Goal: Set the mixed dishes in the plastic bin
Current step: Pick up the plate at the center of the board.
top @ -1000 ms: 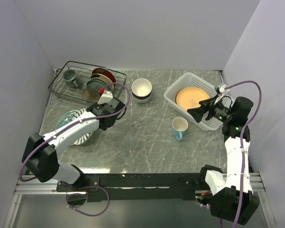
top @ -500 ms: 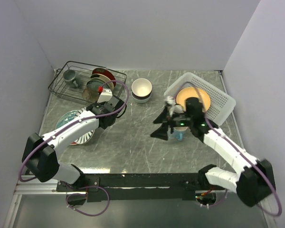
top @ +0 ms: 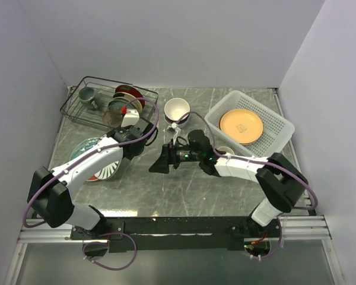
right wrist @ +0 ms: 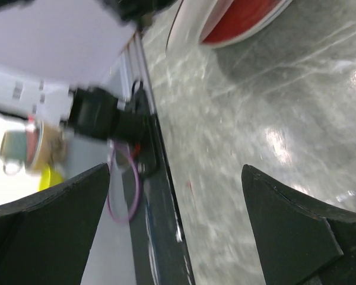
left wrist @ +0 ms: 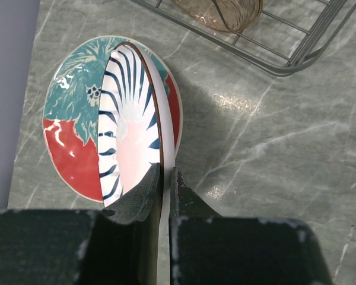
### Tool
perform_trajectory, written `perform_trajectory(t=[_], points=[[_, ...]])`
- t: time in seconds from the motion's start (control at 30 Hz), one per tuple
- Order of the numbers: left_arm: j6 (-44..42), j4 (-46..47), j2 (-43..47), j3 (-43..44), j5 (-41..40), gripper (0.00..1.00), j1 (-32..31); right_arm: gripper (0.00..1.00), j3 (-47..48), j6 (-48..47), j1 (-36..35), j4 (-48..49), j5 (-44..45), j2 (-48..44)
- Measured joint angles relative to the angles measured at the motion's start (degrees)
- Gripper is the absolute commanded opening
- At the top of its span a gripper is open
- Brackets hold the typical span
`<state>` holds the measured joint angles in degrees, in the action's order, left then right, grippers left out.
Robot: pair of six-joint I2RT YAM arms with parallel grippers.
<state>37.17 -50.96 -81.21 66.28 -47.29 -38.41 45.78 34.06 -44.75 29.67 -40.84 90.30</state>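
My left gripper (left wrist: 166, 178) is shut on the rim of a navy-striped white plate (left wrist: 127, 136), which stands tilted on edge. Under it a red and teal plate (left wrist: 71, 136) lies flat. From above, that gripper (top: 115, 159) is at the table's left, over the striped plate (top: 102, 173). My right gripper (top: 160, 163) reaches left across the middle of the table, open and empty, and its wide-apart fingers (right wrist: 302, 225) frame bare tabletop. The white plastic bin (top: 276, 122) holds a brown-rimmed orange plate (top: 241, 126). A cream-and-dark bowl (top: 177, 111) sits at the back centre.
A black wire rack (top: 77, 107) at the back left holds upright plates and a grey-green mug (top: 86, 94). Its corner (left wrist: 285, 50) lies just beyond the held plate. The right arm hides most of a light blue mug (top: 225, 151). The right wrist view is blurred and shows the table's near edge.
The right arm has swung from over the bin leftward across the table to the middle, its gripper open throughout. The left arm still holds the striped plate and has barely moved.
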Motion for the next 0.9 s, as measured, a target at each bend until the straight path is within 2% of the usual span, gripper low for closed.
perform_trajectory(t=[0.3, 0.5, 0.9], points=[[1.22, 0.33, 0.0, 0.63, 1.25, 0.01, 0.85, 1.0, 7.1, 11.98, -8.44, 8.66, 8.57, 11.28], [1.53, 0.48, 0.2, 0.63, 2.05, 0.01, 1.53, 1.0, 6.6, 20.87, -8.63, 21.62, 13.05, 19.26], [2.58, 0.52, 0.87, 0.63, 4.46, 0.01, 2.6, 1.0, 10.32, 27.54, -9.53, 33.48, 16.44, 28.98]])
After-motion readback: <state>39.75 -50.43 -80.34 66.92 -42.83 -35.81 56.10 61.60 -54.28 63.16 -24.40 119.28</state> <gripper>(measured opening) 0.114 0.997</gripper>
